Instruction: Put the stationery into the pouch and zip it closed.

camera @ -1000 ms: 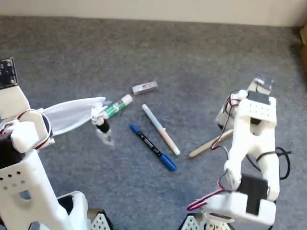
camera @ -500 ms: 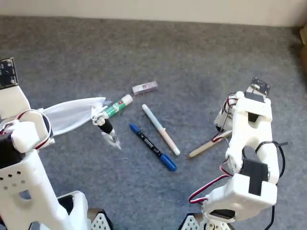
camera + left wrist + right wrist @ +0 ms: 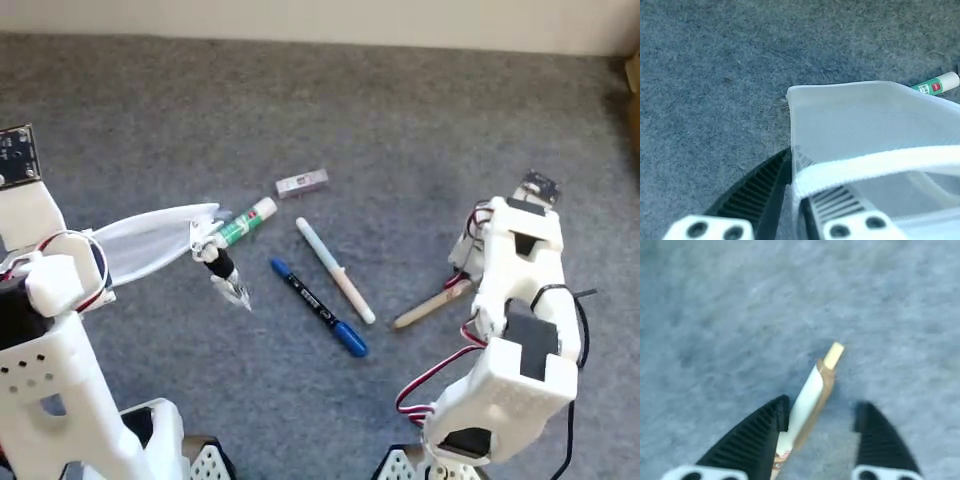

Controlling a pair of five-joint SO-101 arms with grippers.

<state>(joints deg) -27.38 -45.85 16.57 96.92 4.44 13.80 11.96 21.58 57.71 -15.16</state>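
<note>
We see the left gripper (image 3: 795,172) clamped on the edge of the white mesh pouch (image 3: 150,240), which stretches across the left of the high view, its mouth just beside the green glue stick (image 3: 243,222); the right gripper (image 3: 823,407) stands half open astride the tan pen (image 3: 811,390) at centre right. Mid-frame, an eraser (image 3: 301,183), a pale pen (image 3: 335,270) and a blue marker (image 3: 318,307) lie on the grey carpet (image 3: 400,120).

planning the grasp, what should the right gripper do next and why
Probably close the right gripper on the tan pen: its open jaws straddle the pen, which lies on the carpet close to one jaw. The left gripper holds the pouch.
</note>
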